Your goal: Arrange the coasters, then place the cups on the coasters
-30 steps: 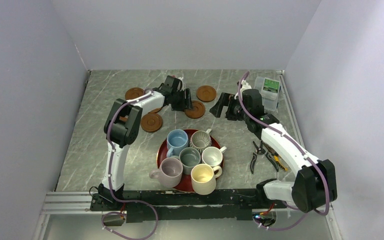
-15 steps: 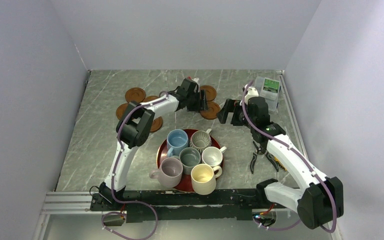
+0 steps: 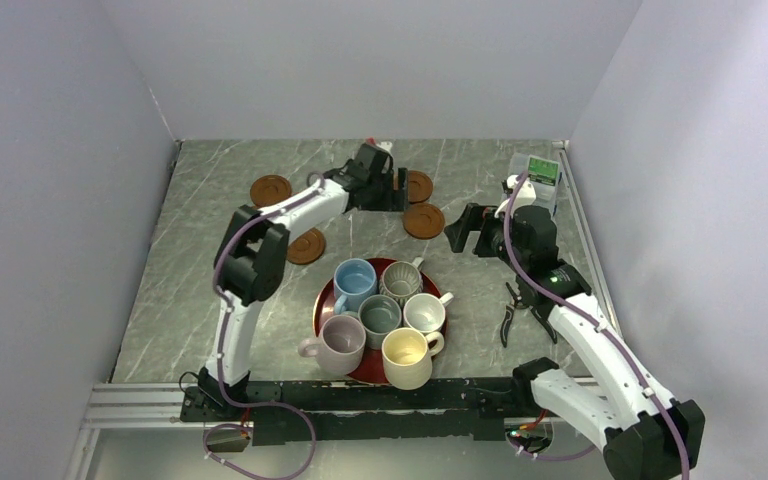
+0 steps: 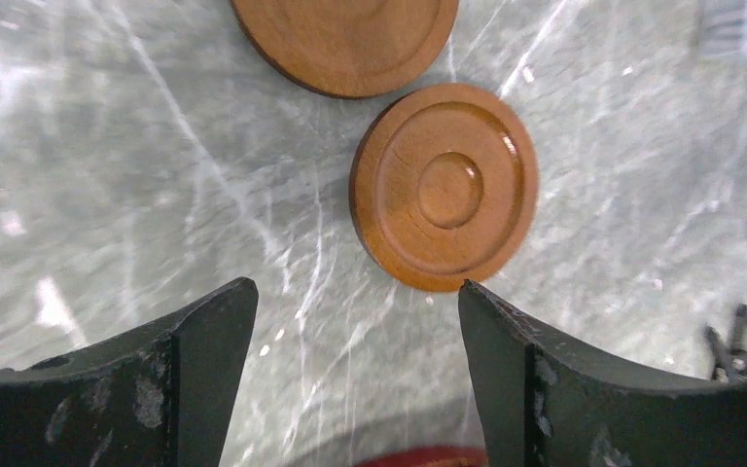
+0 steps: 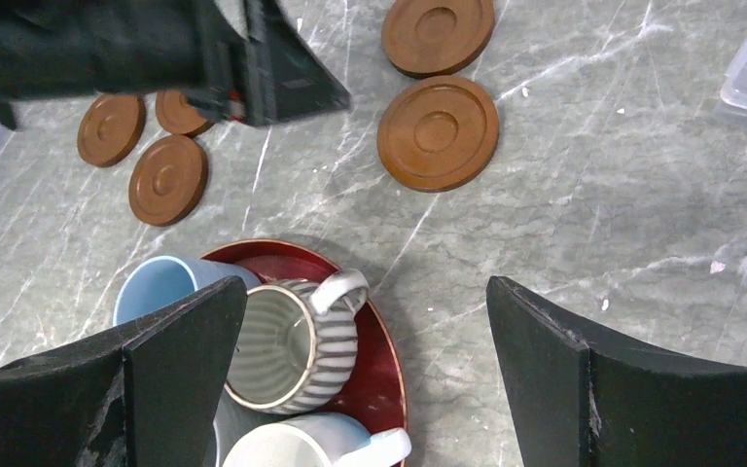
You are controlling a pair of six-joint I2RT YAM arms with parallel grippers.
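Several reddish-brown coasters lie at the back of the table: one point(image 3: 424, 221) next to another point(image 3: 419, 186) on the right, and four point(image 3: 271, 189) point(image 3: 306, 246) on the left. My left gripper point(image 3: 397, 190) hovers open and empty just left of the right pair. Its wrist view shows the nearer coaster point(image 4: 444, 187) lying flat just beyond its fingertips point(image 4: 355, 302). My right gripper point(image 3: 467, 230) is open and empty, to the right of that coaster point(image 5: 438, 132). The cups stand together on a red tray point(image 3: 325, 300): light blue point(image 3: 354, 280), ribbed point(image 3: 400, 279), grey-green point(image 3: 379, 315), white point(image 3: 424, 312), lilac point(image 3: 341, 340), cream-yellow point(image 3: 406, 356).
A clear plastic box point(image 3: 535, 180) sits in the back right corner. Pliers and cutters point(image 3: 510, 312) lie on the right side of the table beside the right arm. Walls close in the table on the left, back and right.
My left gripper carried a coaster to the right, opened, let it go beside the back-right coaster, and drew back a little. The right arm moved away to the right.
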